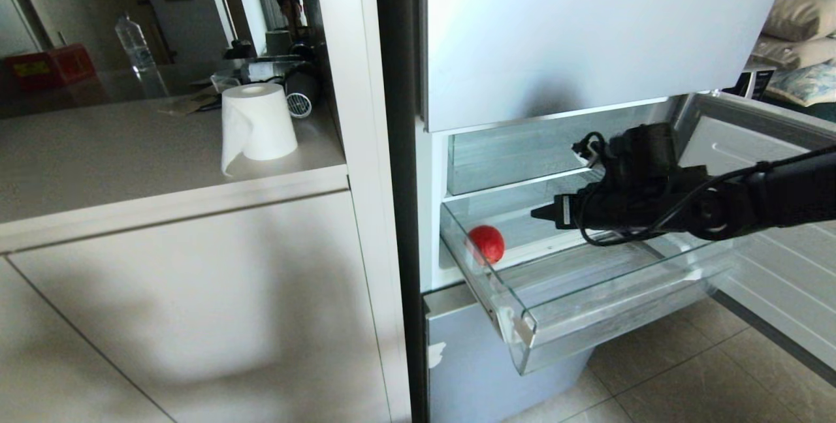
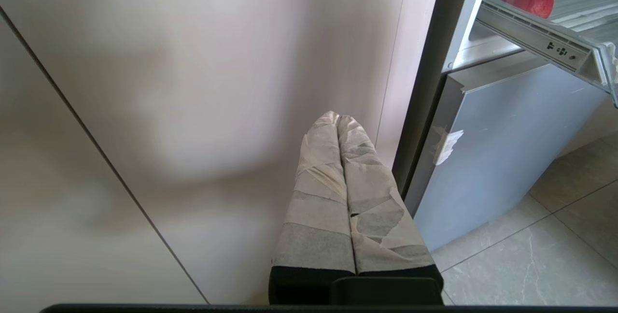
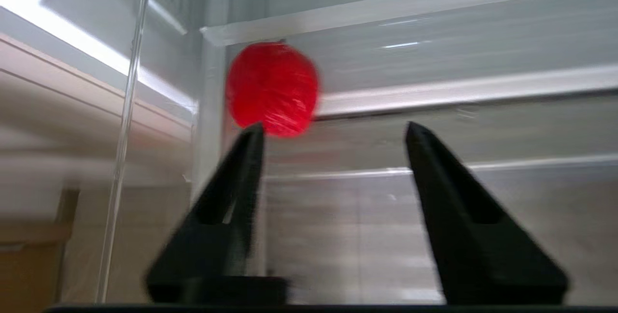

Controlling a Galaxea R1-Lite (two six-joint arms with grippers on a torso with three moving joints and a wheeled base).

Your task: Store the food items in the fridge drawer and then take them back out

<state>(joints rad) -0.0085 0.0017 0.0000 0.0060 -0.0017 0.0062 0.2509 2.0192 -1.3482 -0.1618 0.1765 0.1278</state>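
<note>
1. The right arm is matte black, a round tube with a thicker round joint near the wrist.
2. Thin black cables loop around the wrist block.
3. The right gripper has two black fingers, wedge-shaped, wide at the base and narrow at the tip.
4. The left gripper has black bases; its fingers are wrapped in pale grey-white tape, wrinkled and partly worn.

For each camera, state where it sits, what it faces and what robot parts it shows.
Head: high up, facing down at the pulled-out fridge drawer; right arm and right tool above it.
Left wrist: low, facing the cabinet front beside the fridge; shut left tool.
Right wrist: inside the drawer, facing its corner; open tool fingers.
Shared: all three show the red fruit.
</note>
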